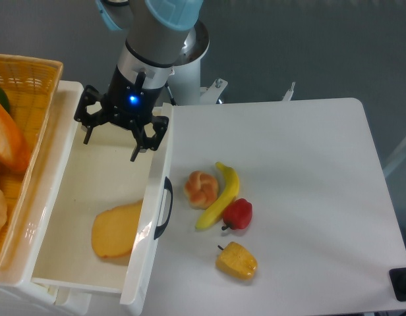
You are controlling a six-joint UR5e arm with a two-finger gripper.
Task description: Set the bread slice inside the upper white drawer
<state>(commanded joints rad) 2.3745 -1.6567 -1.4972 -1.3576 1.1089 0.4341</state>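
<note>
Inside the deep cream-white plastic drawer (58, 197) lies the flat pale-orange toy bread slice (116, 230); above, end effector (113, 138) spread apart, empty. Placement looks done; next, likely retreat clear.

Single fixed camera, mounted high, looking steeply down and slightly forward. Frame covers the white table (289, 164), the open upper white drawer (71, 197) at left, basket edge (31, 72) cropped. Medium range.
</note>
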